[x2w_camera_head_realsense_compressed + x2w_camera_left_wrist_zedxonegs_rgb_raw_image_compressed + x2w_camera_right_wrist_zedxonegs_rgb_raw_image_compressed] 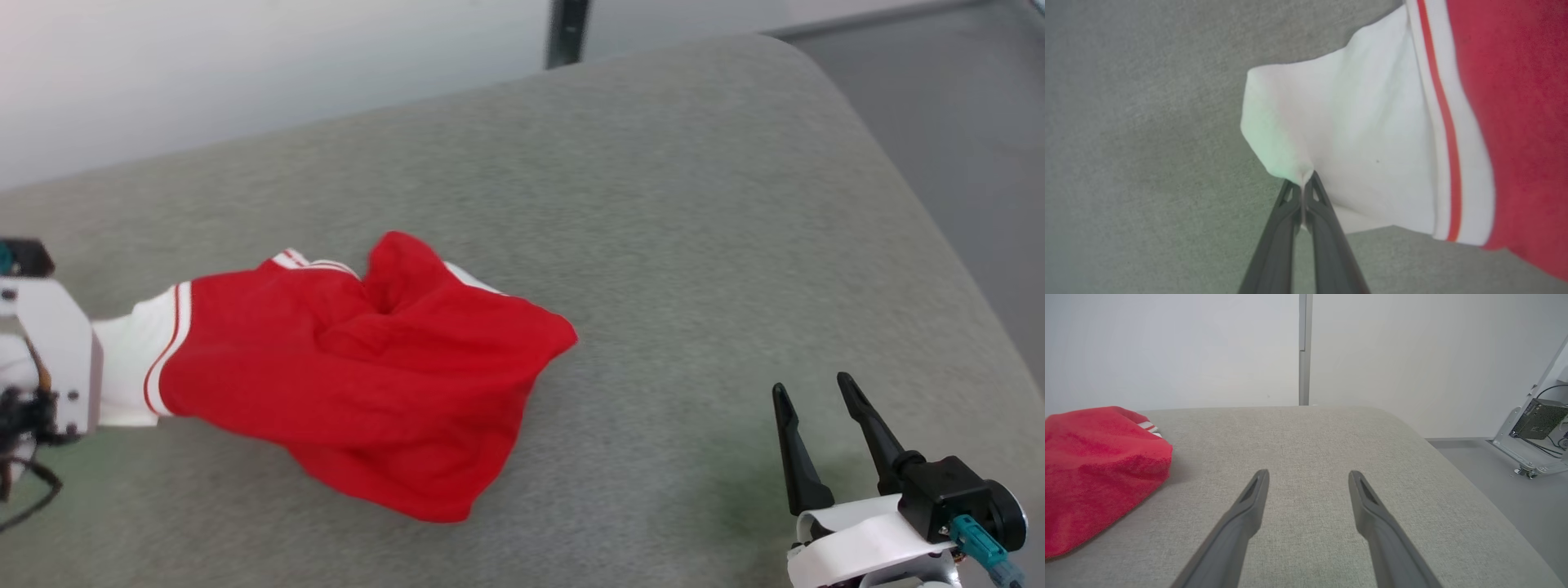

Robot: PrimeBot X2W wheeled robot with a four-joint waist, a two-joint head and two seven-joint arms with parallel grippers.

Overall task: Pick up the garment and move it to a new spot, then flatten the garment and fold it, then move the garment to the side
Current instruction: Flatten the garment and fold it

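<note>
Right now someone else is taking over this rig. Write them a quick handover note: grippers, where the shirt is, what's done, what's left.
Left gripper: shut on the white sleeve of the shirt.
Right gripper: open, empty, over the grey table top, apart from the shirt.
Shirt: crumpled in a heap on the table top, left of centre in the head view.
Done: sleeve gripped.
Left: carry it to a new spot, flatten, fold, move it aside.
</note>
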